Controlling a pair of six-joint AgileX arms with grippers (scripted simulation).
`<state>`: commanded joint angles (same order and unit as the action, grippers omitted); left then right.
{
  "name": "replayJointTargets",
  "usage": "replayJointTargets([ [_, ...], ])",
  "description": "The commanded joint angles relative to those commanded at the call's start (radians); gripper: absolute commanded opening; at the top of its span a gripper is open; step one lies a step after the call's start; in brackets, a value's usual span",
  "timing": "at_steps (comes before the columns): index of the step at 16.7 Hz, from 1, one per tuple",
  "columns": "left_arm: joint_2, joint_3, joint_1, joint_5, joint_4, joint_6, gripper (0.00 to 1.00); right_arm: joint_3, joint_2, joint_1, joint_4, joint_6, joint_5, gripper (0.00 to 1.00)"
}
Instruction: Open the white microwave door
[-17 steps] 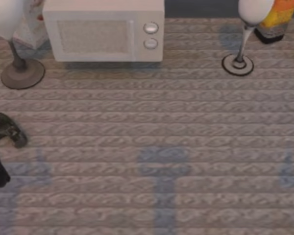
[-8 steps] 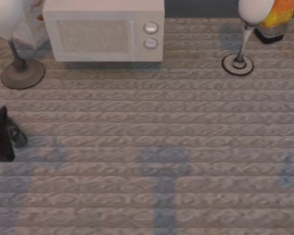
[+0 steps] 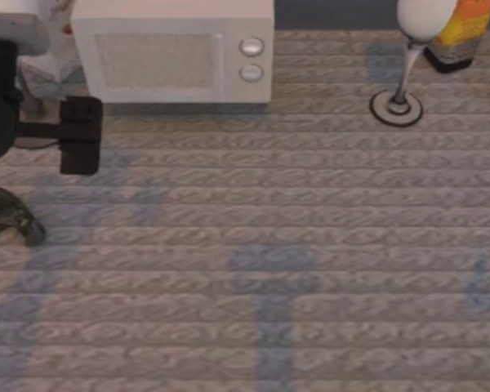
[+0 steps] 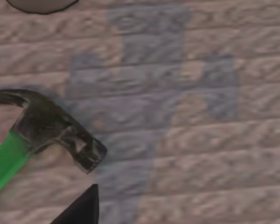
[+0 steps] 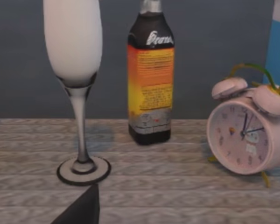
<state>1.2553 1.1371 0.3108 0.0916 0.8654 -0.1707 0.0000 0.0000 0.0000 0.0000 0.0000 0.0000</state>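
Left gripper (image 3: 80, 135) hovering over the table's left side, empty, touching nothing; finger spread impossible to tell. Green-handled hammer (image 3: 15, 217) lying below it. White microwave (image 3: 173, 51) at the far edge, left of centre, door (image 3: 151, 61) closed. Tall glass (image 3: 410, 49) and bottle (image 3: 461, 33) far right.

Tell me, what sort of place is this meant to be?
Probably a mock household tabletop in a rendered simulation: a white microwave with its door shut, a champagne glass, a pink alarm clock and a green-handled hammer.
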Motion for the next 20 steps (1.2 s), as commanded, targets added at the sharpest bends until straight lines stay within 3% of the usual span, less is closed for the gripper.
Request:
replayJointTargets([
  [6, 0.572, 0.593, 0.124, 0.078, 0.315, -0.12, 1.0, 0.0, 0.0, 0.0, 0.0, 0.0, 0.0, 1.0],
  [12, 0.937, 1.135, 0.21, 0.144, 0.452, -0.249, 1.0, 0.0, 0.0, 0.0, 0.0, 0.0, 0.0, 1.0],
  [16, 1.052, 1.352, 0.238, 0.172, 0.46, -0.31, 1.0, 0.0, 0.0, 0.0, 0.0, 0.0, 0.0, 1.0],
  [20, 1.076, 1.404, 0.244, 0.179, 0.454, -0.327, 1.0, 0.0, 0.0, 0.0, 0.0, 0.0, 0.0, 1.0],
])
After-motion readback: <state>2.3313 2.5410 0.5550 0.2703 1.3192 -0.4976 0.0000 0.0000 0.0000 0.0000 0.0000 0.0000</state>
